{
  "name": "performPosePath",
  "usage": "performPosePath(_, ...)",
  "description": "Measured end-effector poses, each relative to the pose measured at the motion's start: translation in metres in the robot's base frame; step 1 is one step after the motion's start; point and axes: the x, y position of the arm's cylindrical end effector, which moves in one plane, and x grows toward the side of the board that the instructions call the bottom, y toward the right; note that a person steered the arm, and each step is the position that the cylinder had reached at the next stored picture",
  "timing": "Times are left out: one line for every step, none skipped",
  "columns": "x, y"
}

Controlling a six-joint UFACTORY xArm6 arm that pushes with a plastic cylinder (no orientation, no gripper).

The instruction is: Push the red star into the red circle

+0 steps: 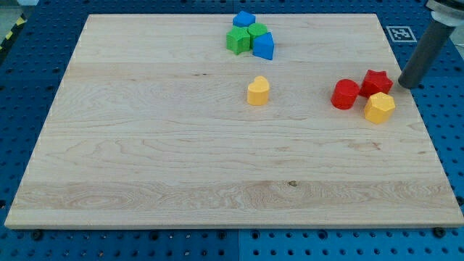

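Note:
The red star [377, 81] lies at the view's right on the wooden board [145, 145]. The red circle [346, 94] sits just to its left, touching it or nearly so. A yellow hexagon block [379, 107] sits right below the star, against it. My tip [403, 85] is just to the right of the red star, a small gap away, near the board's right edge. The dark rod slants up to the view's top right corner.
A yellow heart-shaped block [258, 91] lies near the board's middle top. A cluster at the top holds a blue block [244, 19], two green blocks [236, 41] [257, 31] and another blue block [264, 46]. Blue pegboard surrounds the board.

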Motion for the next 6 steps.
performPosePath(0.005, -0.018)
performPosePath(0.005, -0.048)
performPosePath(0.005, -0.074)
performPosePath(0.004, -0.088)
performPosePath(-0.008, -0.088)
performPosePath(-0.015, -0.093)
